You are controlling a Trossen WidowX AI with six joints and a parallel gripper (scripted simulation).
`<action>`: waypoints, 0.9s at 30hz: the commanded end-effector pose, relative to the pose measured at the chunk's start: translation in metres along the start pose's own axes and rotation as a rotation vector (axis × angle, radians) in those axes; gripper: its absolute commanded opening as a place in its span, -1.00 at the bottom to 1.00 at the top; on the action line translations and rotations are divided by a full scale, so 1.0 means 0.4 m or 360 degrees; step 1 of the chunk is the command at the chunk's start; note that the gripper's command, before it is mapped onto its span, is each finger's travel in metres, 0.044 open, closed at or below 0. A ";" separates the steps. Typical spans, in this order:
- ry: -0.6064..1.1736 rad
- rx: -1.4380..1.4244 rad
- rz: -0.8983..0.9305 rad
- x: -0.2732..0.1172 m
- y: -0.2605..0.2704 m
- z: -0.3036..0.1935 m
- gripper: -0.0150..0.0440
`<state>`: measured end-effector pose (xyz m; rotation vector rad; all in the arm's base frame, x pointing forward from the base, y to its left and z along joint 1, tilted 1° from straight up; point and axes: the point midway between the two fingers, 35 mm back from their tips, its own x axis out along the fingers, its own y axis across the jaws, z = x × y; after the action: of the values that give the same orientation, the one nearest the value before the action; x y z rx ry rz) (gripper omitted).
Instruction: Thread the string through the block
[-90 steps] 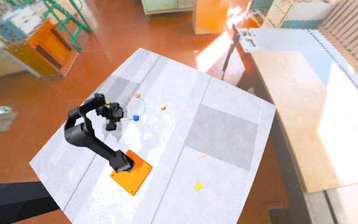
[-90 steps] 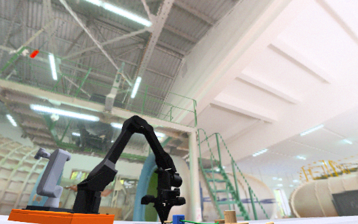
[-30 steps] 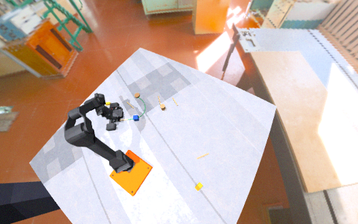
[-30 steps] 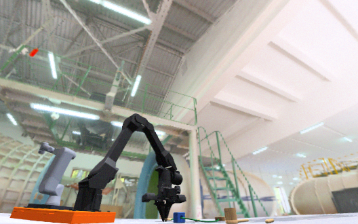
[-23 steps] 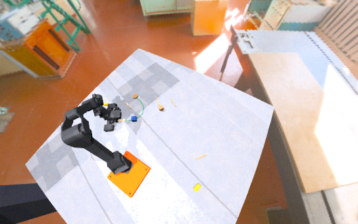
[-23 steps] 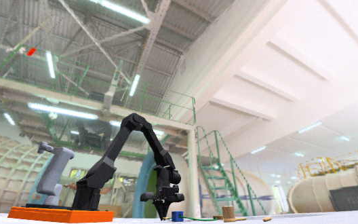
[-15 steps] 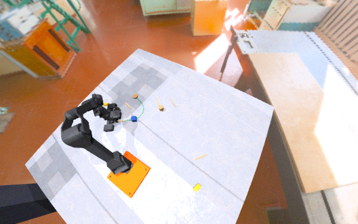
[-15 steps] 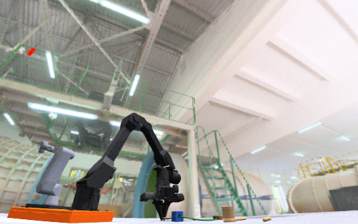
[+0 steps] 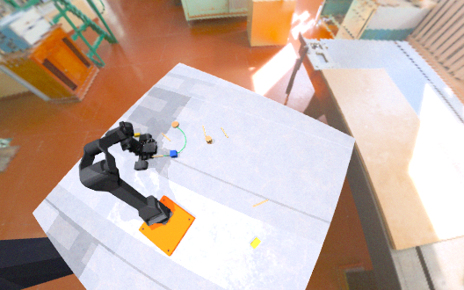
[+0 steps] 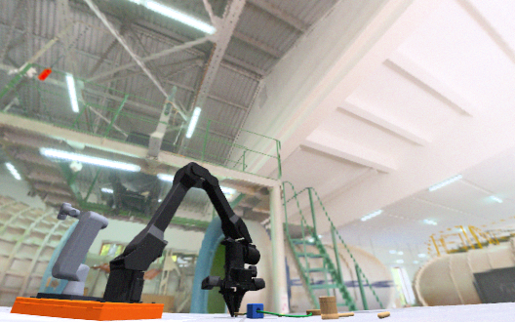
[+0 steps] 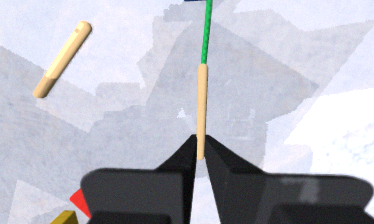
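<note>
My gripper (image 9: 152, 156) (image 10: 233, 314) (image 11: 200, 138) points down, low at the table, and is shut on the stick near its free end. The thin wooden stick (image 9: 159, 155) (image 11: 202, 100) is wholly outside the blue block. The blue block (image 9: 173, 154) (image 10: 255, 310) stands on the table; only its edge shows at the top of the wrist view. The green string (image 9: 185, 140) (image 10: 289, 314) (image 11: 206, 35) runs from the stick to the block's near side, and leaves the other side in a curve to the round button (image 9: 175, 125). The hole's inside is hidden.
Loose sticks (image 9: 166, 137) (image 11: 63, 59) lie near the block and farther off, one (image 9: 260, 203) to the right. A wooden cylinder (image 9: 208, 139) (image 10: 328, 307) stands beyond the block. A yellow piece (image 9: 137, 134) (image 11: 64, 218) and a red piece (image 11: 81, 202) lie near the gripper.
</note>
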<state>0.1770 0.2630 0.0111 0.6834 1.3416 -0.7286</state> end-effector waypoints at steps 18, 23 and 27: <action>0.0000 0.0000 0.0000 0.000 0.000 0.000 -0.22; 0.0000 0.0000 0.0002 -0.025 0.004 0.001 0.22; -0.0003 0.0001 0.0013 -0.174 0.008 0.017 0.22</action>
<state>0.1750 0.2585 0.0382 0.6455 1.3397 -0.7606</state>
